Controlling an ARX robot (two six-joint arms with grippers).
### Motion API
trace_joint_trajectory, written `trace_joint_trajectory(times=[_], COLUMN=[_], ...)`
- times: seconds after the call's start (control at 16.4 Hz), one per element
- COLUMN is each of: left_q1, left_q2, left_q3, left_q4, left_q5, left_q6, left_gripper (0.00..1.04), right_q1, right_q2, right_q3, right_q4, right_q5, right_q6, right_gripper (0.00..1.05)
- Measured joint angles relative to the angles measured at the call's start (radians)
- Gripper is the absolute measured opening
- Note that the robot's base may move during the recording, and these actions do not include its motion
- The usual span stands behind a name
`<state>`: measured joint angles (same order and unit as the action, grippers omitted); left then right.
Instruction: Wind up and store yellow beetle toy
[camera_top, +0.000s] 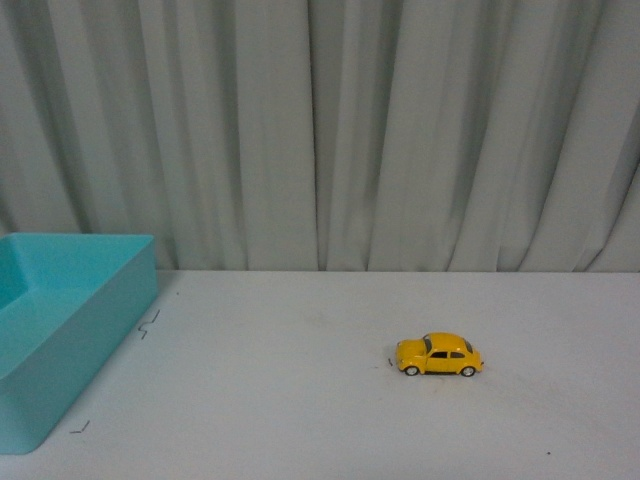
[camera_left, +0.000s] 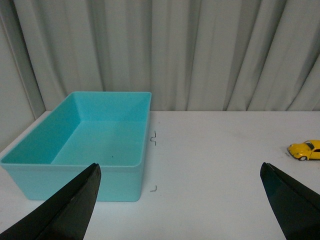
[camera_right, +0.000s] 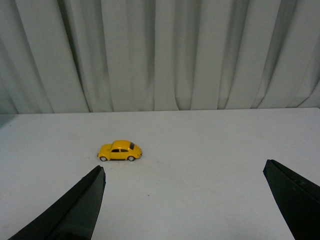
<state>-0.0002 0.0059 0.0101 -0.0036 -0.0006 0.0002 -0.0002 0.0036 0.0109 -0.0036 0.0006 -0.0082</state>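
The yellow beetle toy (camera_top: 439, 355) stands on its wheels on the white table, right of centre in the front view, side-on. It also shows in the right wrist view as the yellow beetle toy (camera_right: 120, 150), beyond the left black finger (camera_right: 75, 210). My right gripper (camera_right: 184, 172) is open and holds nothing. In the left wrist view the yellow beetle toy (camera_left: 306, 149) sits at the frame's edge, far from my left gripper (camera_left: 180, 170), which is open and holds nothing. Neither arm shows in the front view.
A turquoise plastic bin (camera_top: 95, 325) stands at the table's left edge, seen as the bin (camera_left: 125, 180) in the left wrist view, with nothing visible inside. Small dark corner marks (camera_left: 154, 138) lie on the table beside it. A grey curtain (camera_top: 330, 130) hangs behind the table.
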Motion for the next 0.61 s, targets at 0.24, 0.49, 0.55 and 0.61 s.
trace_joint_trajectory(times=[0.24,0.49,0.55,0.61], left_q1=[0.000,0.000,0.000,0.000], left_q2=[0.000,0.000,0.000,0.000], left_q3=[0.000,0.000,0.000,0.000], left_q4=[0.000,0.000,0.000,0.000], left_q5=[0.000,0.000,0.000,0.000], left_q6=[0.000,0.000,0.000,0.000], left_gripper=[0.98,0.98,0.98,0.98], right_q1=[0.000,0.000,0.000,0.000], right_q2=[0.000,0.000,0.000,0.000], right_q3=[0.000,0.000,0.000,0.000], right_q4=[0.000,0.000,0.000,0.000], right_q5=[0.000,0.000,0.000,0.000], right_q6=[0.000,0.000,0.000,0.000], right_gripper=[0.98,0.98,0.98,0.98])
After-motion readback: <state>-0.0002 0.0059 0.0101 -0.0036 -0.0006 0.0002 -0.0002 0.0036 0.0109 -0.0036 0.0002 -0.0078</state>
